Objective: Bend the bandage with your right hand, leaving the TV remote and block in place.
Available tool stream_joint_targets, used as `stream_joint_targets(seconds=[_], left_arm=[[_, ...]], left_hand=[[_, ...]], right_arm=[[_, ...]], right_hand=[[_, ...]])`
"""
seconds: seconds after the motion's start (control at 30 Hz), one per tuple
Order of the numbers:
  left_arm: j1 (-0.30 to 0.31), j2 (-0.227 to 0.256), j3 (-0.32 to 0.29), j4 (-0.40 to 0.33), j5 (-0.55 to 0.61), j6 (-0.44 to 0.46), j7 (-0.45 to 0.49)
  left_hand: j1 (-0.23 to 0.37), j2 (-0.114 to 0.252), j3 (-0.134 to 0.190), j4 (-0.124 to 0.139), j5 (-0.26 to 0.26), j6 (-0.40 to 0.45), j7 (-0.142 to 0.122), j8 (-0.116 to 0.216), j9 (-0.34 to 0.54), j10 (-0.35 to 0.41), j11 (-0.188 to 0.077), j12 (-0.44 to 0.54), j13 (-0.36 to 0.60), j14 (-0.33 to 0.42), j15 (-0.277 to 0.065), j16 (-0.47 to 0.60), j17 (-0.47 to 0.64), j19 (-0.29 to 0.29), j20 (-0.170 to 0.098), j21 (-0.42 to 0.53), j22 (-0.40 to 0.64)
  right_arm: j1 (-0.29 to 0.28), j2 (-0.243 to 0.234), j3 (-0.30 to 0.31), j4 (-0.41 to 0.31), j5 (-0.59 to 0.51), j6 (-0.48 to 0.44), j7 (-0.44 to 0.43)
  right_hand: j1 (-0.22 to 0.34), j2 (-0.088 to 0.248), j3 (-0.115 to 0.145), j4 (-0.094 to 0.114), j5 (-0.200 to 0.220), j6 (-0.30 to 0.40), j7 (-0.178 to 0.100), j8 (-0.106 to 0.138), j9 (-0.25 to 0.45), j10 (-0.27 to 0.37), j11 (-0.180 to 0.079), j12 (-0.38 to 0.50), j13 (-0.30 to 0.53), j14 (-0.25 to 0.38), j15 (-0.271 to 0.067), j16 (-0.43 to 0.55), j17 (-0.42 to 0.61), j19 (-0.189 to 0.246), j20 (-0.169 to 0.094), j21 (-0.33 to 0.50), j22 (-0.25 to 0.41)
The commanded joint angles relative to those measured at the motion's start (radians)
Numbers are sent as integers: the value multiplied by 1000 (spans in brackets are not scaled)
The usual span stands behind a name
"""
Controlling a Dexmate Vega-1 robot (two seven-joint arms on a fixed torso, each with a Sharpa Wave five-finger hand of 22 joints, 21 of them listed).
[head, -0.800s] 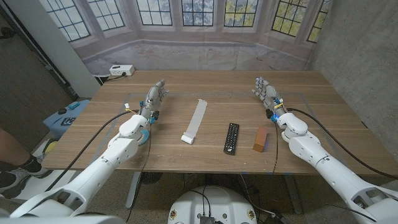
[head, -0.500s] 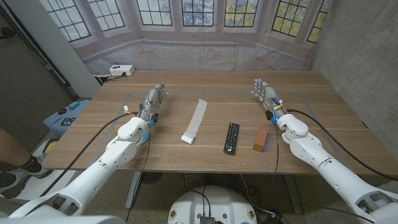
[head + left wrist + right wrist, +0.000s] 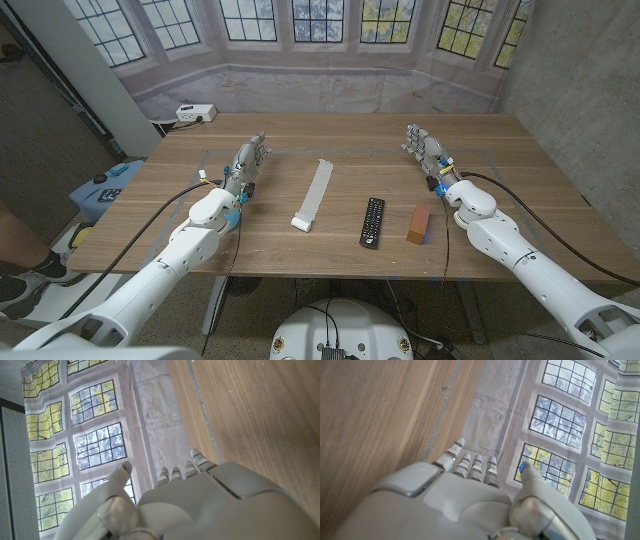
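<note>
A white bandage strip (image 3: 313, 193) lies on the wooden table (image 3: 330, 135) near its middle, with one end folded over at the near side. To its right lie a black TV remote (image 3: 372, 221) and an orange-brown block (image 3: 418, 223). My right hand (image 3: 426, 150) stands at the table's far right, beyond the block, fingers apart and holding nothing; its palm side shows in the right wrist view (image 3: 465, 505). My left hand (image 3: 249, 160) stands at the far left, well clear of the bandage, also empty with fingers extended (image 3: 190, 505).
A white power strip (image 3: 195, 113) sits past the table's far left corner. A blue object (image 3: 103, 189) stands on the floor at the left. A person's leg (image 3: 20, 265) shows at the left edge. Windows line the backdrop behind the table.
My right hand has shifted slightly to the left and away from me. The bandage, remote and block have stayed put.
</note>
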Motion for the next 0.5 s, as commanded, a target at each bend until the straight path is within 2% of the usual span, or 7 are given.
stream_joint_targets(seconds=[0.03,0.5], left_arm=[[-13,7,3,11,14,4,-3],[-15,21,-1,26,11,-5,-29]], left_hand=[[10,0,8,-6,0,-1,6,7,4,-3,-2,5,3,-6,1,6,3,3,7,-4,5],[16,-1,14,-13,-1,-1,6,7,4,-1,0,5,3,-6,2,5,2,5,7,-11,6]], right_arm=[[25,-10,-21,-20,-29,-14,11],[36,-17,-53,-57,-90,-12,1]], right_hand=[[11,-2,3,-9,4,12,3,4,3,10,0,4,2,6,-24,7,0,6,-27,3,4],[21,-4,5,-21,3,29,15,7,3,25,-1,8,2,17,-31,9,-2,26,-28,8,4]])
